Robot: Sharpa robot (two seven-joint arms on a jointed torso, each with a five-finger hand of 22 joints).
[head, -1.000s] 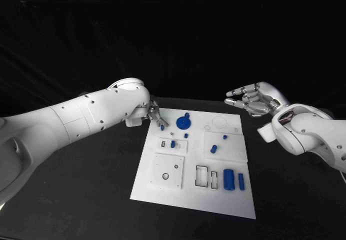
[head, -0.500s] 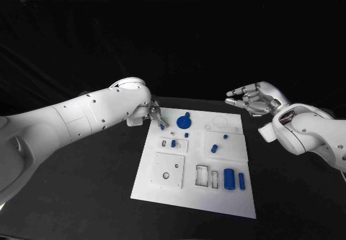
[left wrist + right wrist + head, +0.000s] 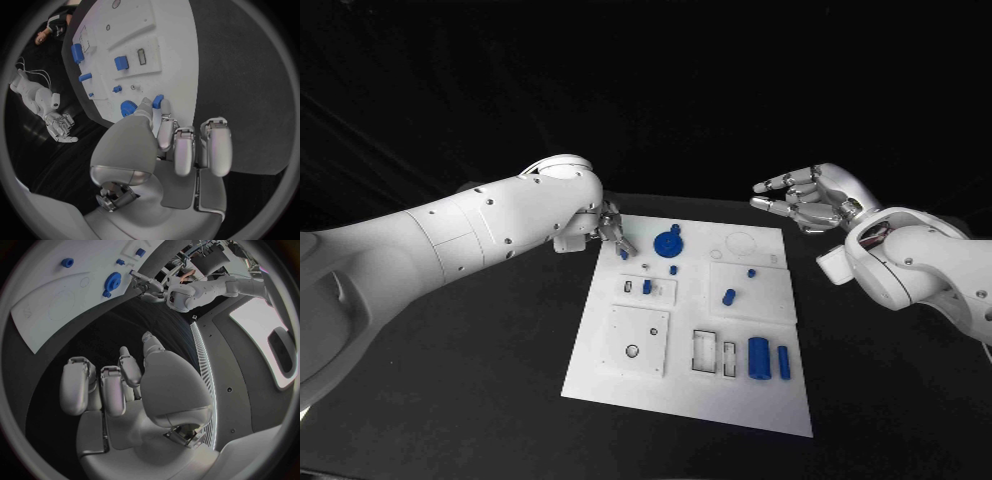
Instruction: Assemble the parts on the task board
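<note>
Two hands over one white task board (image 3: pixel 687 395), and we start from the head view: the board lies in the middle of the black tabletop (image 3: pixel 473 400), its blue parts scattered across it, a gear-like disc (image 3: pixel 668 243) near the far edge and a long block (image 3: pixel 757 358) near us. Our left hand (image 3: pixel 607 228) sits low at the board's far left corner, fingertips right by a small blue part (image 3: pixel 622 253) there. Our right hand (image 3: pixel 805 198) hangs off the board's far right side, well clear, fingers loosely curled and holding nothing, parked out of the way, we'd say.

On to the left wrist view: the left hand's fingertips (image 3: pixel 164 120) close in around that small blue part (image 3: pixel 157 101), thumb on one side, a finger on the other. It looks like a pinch, likely to lift it towards its seat.

Right wrist view: the right hand (image 3: pixel 119 382) shows fingers apart, palm bare, the board's far edge (image 3: pixel 56 315) beyond it.
</note>
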